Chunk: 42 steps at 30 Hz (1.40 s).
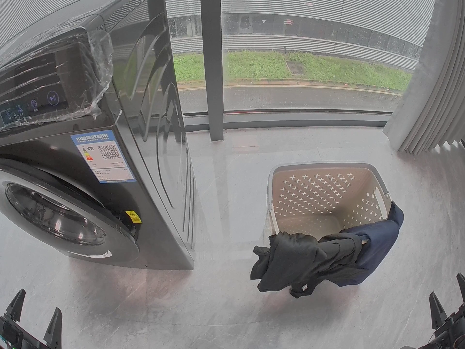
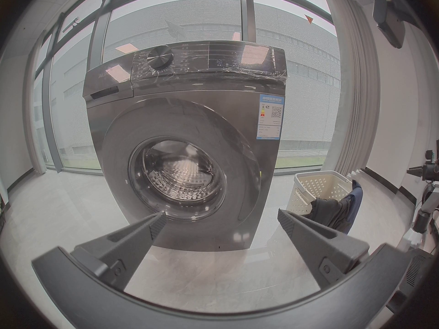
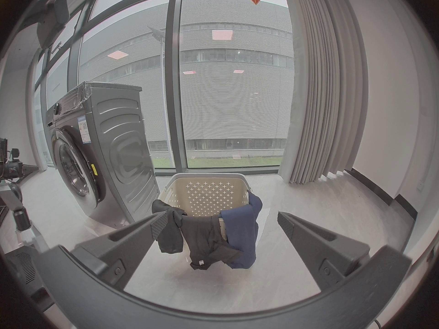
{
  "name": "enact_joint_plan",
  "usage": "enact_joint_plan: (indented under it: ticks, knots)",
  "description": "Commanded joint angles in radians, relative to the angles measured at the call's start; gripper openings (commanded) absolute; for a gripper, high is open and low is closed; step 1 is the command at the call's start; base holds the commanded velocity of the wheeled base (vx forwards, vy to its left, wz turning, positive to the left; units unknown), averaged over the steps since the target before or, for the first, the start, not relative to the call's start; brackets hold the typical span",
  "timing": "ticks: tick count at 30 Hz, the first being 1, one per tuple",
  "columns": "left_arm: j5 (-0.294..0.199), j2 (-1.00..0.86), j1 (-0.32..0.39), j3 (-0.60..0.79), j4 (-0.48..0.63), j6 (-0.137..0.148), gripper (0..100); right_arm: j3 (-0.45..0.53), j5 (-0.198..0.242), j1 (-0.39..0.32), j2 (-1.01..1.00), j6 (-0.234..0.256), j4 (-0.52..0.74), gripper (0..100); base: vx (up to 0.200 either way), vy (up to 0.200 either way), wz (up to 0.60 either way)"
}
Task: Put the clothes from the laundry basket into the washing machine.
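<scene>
Head view has the left gripper (image 1: 39,302) and the right gripper (image 1: 445,287) low at the near edge, well apart from each other, each with its fingers spread wide and nothing between them. Ahead of the right gripper, and a little toward the left gripper's side, stands the laundry basket (image 1: 278,204) on the pale glossy floor (image 1: 218,296). It is a cream plastic tub with walls pierced by small star-shaped holes. Two pieces of clothing are draped over the rim nearest the right gripper. The black garment (image 1: 295,260) is crumpled and hangs down the outside wall toward the floor. The navy garment (image 1: 382,243) is smoother and folds over the corner on the side away from the left gripper, touching the black one. Through the right wrist view the right gripper (image 3: 222,215) frames the basket between its open fingers. Ahead of the left gripper stands the washing machine (image 1: 150,136), dark grey, with clear plastic film (image 1: 94,69) wrapped over its control panel, a blue and white label (image 1: 102,156) on its front and a round glass door (image 1: 53,214). In the left wrist view the left gripper (image 2: 220,214) points at that door, and the metal drum shows behind the glass. Beyond the basket, farther from both grippers, are a tall window (image 1: 310,49) and a grey pleated curtain (image 1: 431,93).
</scene>
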Motion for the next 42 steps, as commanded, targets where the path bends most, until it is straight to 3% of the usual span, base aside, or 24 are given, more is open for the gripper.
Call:
enact_joint_plan:
  ticks: [1,5,42]
  knots:
    - [0.000,-0.018,0.000,0.018,-0.002,-0.003,100,0.018,0.000,0.000,-0.013,0.000,0.000,100,0.000,0.000,0.00]
    - [0.000,-0.018,0.000,0.018,-0.002,-0.006,100,0.018,0.000,0.000,-0.013,0.000,0.000,100,0.000,0.000,0.00]
    - [0.000,-0.018,0.000,0.018,-0.002,-0.006,100,0.018,0.000,0.000,-0.013,0.000,0.000,100,0.000,0.200,0.00]
